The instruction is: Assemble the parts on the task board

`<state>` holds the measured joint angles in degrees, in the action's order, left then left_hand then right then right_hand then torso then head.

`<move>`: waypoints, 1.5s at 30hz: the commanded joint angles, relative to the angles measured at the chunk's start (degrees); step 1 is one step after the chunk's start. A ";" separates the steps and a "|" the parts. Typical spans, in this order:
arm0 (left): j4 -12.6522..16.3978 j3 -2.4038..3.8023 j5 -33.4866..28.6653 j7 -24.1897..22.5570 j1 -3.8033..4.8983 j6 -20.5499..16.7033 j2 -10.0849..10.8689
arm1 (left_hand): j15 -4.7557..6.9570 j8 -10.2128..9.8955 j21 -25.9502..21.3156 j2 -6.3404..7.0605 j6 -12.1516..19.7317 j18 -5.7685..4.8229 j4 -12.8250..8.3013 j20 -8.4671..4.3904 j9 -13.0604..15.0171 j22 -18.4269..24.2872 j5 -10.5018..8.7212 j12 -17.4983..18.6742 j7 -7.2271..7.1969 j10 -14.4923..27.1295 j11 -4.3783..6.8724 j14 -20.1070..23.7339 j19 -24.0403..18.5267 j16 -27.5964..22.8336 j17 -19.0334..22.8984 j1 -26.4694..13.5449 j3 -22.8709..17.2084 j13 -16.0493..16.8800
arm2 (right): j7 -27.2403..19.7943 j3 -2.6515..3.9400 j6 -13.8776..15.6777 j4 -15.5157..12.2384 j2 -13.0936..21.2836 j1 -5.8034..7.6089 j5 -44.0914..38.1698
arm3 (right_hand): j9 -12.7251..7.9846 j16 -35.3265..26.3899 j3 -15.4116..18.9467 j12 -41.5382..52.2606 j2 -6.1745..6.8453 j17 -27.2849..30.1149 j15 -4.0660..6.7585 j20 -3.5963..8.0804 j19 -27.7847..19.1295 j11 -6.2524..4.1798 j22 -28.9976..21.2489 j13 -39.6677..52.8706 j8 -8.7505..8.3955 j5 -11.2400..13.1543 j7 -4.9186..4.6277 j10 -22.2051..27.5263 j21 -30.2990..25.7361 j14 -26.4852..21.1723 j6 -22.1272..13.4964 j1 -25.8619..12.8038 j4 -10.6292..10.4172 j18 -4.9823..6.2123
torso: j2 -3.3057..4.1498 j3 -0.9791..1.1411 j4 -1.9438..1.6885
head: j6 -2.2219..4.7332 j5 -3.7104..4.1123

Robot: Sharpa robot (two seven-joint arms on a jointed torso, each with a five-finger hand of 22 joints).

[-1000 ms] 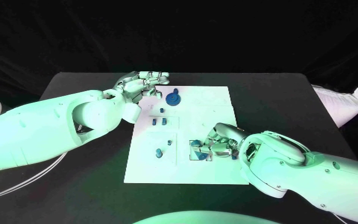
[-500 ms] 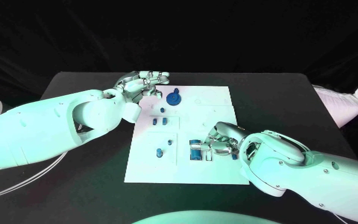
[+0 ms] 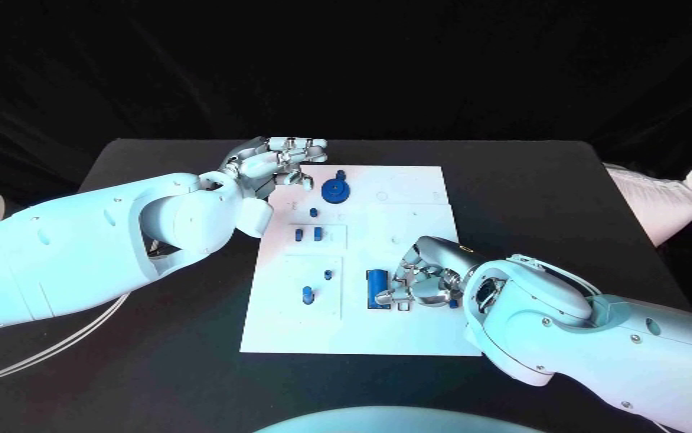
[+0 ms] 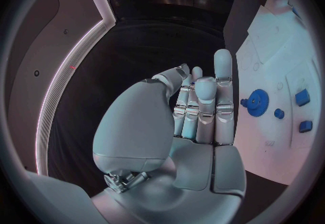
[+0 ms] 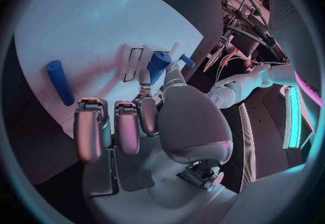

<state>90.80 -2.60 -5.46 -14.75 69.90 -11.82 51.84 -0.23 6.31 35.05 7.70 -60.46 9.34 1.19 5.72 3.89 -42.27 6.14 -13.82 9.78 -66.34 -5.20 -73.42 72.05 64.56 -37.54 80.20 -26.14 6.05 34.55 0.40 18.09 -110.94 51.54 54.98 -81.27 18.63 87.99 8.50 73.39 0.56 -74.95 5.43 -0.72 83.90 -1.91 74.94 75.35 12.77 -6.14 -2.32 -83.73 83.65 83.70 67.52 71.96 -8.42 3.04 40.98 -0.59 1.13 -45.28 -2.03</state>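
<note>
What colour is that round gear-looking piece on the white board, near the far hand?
Blue. The gear lies on the white board, and the left wrist view shows it best.

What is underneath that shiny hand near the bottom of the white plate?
The right hand rests over the task board, beside a blue cylinder part lying flat. In the right wrist view a blue piece sits by its fingers. What lies under the palm is covered.

No readable text, labels, brands, numbers or signs anywhere. Board point(image 3: 418, 193) bears faint outline markings only, nothing legible. Arms and hands unmarked.
</note>
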 commanded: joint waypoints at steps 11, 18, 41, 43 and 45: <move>0.09 0.03 0.18 -0.15 0.02 1.13 -0.09 | -0.05 0.25 -0.24 -0.52 0.34 1.09 -0.16 0.17 0.05 0.09 0.21 -0.27 -0.07 0.53 0.05 0.44 -0.35 0.11 0.09 -0.15 0.02 0.09 | 0.00 -0.01 -0.58 0.58 -0.37 -0.13 -2.99 | 0.32 0.14 -1.29 -0.27 -1.32 -11.63 0.24 0.29 2.65 -0.10 6.22 4.15 -0.36 0.72 -0.02 -1.86 0.20 5.64 -0.14 3.44 2.01 -0.89 | 0.01 -0.01 -0.02 | -0.09 -0.14; 0.03 0.03 0.18 -0.13 0.02 1.20 -0.11 | -0.05 0.25 -0.24 -0.52 0.34 1.09 -0.16 0.17 0.05 0.09 0.21 -0.27 -0.07 0.53 0.05 0.44 -0.35 0.11 0.09 -0.15 0.02 0.09 | -0.36 -0.01 0.99 0.16 0.19 -0.17 -2.18 | 0.50 0.15 -0.69 -0.44 -1.51 -11.65 0.12 0.21 2.65 0.03 6.22 4.16 -0.60 -0.35 -0.15 -1.90 0.18 5.65 -0.17 0.77 0.44 -0.89 | 0.00 0.00 0.01 | 0.00 -0.09; 0.37 -0.02 0.18 -0.02 0.02 1.26 0.30 | -0.04 0.31 -0.30 -0.56 0.37 1.10 -0.31 0.16 0.04 0.12 0.20 -0.49 -0.05 0.69 0.03 0.58 -0.36 0.06 0.38 -0.16 0.07 0.12 | -3.98 0.12 1.05 -4.66 15.26 1.21 -7.26 | -2.11 0.25 -2.29 -4.21 -2.40 -11.86 -1.39 -1.18 2.52 1.77 6.13 2.43 -5.05 -5.70 -2.20 -0.43 0.02 5.68 -3.66 2.55 1.00 -0.86 | -0.15 -0.15 0.54 | 0.62 1.59; 0.38 -0.03 0.18 -0.02 0.02 1.30 0.28 | -0.04 0.31 -0.30 -0.56 0.37 1.10 -0.31 0.16 0.04 0.12 0.20 -0.49 -0.05 0.69 0.03 0.58 -0.36 0.06 0.38 -0.16 0.07 0.12 | -3.17 0.09 0.50 -4.52 15.44 0.98 -8.29 | -2.20 0.20 -2.23 -4.32 -2.42 -11.77 -1.35 -1.18 2.51 1.70 6.12 2.38 -5.02 -5.74 -2.12 -0.44 0.01 5.66 -3.32 2.25 0.76 -0.85 | -0.14 -0.18 0.47 | 0.64 1.71; 0.37 -0.04 0.18 0.00 0.02 1.36 0.27 | -0.04 0.31 -0.30 -0.56 0.37 1.10 -0.31 0.16 0.04 0.12 0.20 -0.49 -0.05 0.69 0.03 0.58 -0.36 0.06 0.38 -0.16 0.07 0.12 | -2.59 0.06 -0.17 -4.30 15.41 0.67 -8.90 | -2.27 0.19 -2.18 -4.40 -2.47 -11.75 -1.31 -1.17 2.51 1.65 6.12 2.34 -5.01 -5.74 -2.04 -0.46 0.01 5.65 -3.03 1.96 0.52 -0.84 | -0.12 -0.18 0.29 | 0.64 1.98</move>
<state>91.02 -2.65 -5.45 -14.54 69.89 -11.64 52.17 -0.42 6.31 35.06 7.70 -60.46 9.34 1.19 5.71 3.89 -42.22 6.14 -14.20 9.79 -65.94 -5.19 -73.23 72.05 64.56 -37.23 80.20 -26.14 6.07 30.84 0.51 20.04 -115.32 66.98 55.86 -86.20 16.42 87.99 6.38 69.17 -1.59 -74.92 4.47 -1.57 84.10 -0.26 74.92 85.35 7.84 -11.66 -4.43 -83.73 83.65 84.02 64.16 74.29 -7.60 3.05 40.85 -0.75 1.57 -44.65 -0.26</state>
